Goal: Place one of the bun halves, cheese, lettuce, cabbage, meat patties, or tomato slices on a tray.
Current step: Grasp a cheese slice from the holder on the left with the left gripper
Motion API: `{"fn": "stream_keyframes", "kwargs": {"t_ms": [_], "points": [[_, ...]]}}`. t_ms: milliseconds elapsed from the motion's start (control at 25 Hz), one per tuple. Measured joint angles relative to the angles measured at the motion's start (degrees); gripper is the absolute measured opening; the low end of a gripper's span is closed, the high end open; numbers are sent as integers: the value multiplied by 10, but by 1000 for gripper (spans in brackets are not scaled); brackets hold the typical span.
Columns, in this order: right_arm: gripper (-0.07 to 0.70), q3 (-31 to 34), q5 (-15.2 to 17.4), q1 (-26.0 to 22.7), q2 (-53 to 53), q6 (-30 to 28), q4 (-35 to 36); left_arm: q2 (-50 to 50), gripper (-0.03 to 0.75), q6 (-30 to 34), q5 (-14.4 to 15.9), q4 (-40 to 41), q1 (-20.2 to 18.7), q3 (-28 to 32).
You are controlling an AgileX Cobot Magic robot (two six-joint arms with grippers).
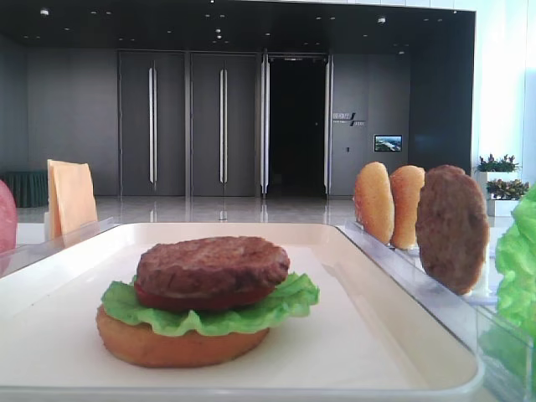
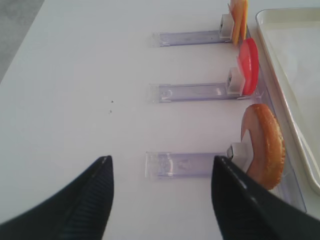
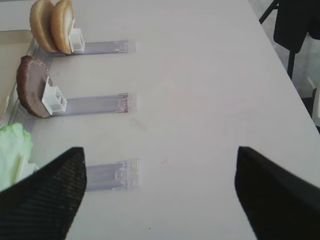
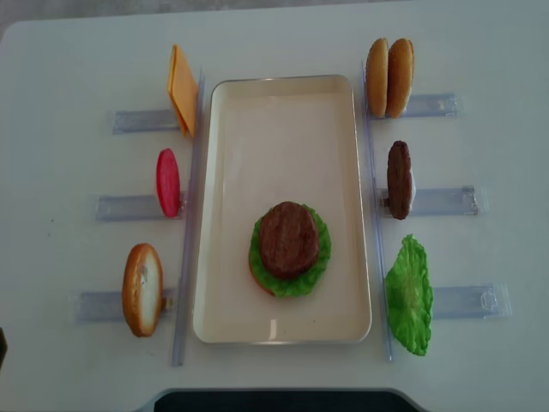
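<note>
On the cream tray (image 4: 283, 112) a stack sat toward the near end: a bun half (image 1: 180, 345) at the bottom, lettuce (image 1: 289, 300) over it, a red tomato slice (image 1: 201, 299) showing only as a thin edge, and a meat patty (image 4: 288, 238) on top; from overhead the patty hid the tomato entirely. Left of the tray, in clear racks, stood the cheese (image 4: 182, 88), a spare tomato slice (image 4: 167, 182) and another bun half (image 4: 141, 288), all on edge. Right of it stood two bun halves (image 4: 389, 77), a second patty (image 4: 399, 178) and a loose lettuce leaf (image 4: 408, 296). The left gripper (image 2: 162, 197) hung above the bare table beside the near rack, its fingers spread wide and holding nothing. The right gripper (image 3: 160, 192) likewise stood wide apart and empty, its fingers cut off by the frame's lower edge. Of the arms, only a dark sliver of the left one appeared in the overhead view.
</note>
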Motion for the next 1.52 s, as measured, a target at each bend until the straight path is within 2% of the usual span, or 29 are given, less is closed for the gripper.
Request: {"fn": "stream_keyframes", "kwargs": {"t_ms": [160, 400, 640, 840, 1080, 1520], "points": [[577, 0, 0, 0, 0, 0, 0, 1, 471, 0, 11, 0, 0, -7], [577, 0, 0, 0, 0, 0, 0, 58, 471, -14, 60, 0, 0, -31], [577, 0, 0, 0, 0, 0, 0, 154, 471, -41, 70, 0, 0, -72], [577, 0, 0, 0, 0, 0, 0, 270, 471, -46, 74, 0, 0, -143], [577, 0, 0, 0, 0, 0, 0, 438, 471, -88, 74, 13, 0, -241], [577, 0, 0, 0, 0, 0, 0, 733, 471, -90, 71, 15, 0, -460]]}}
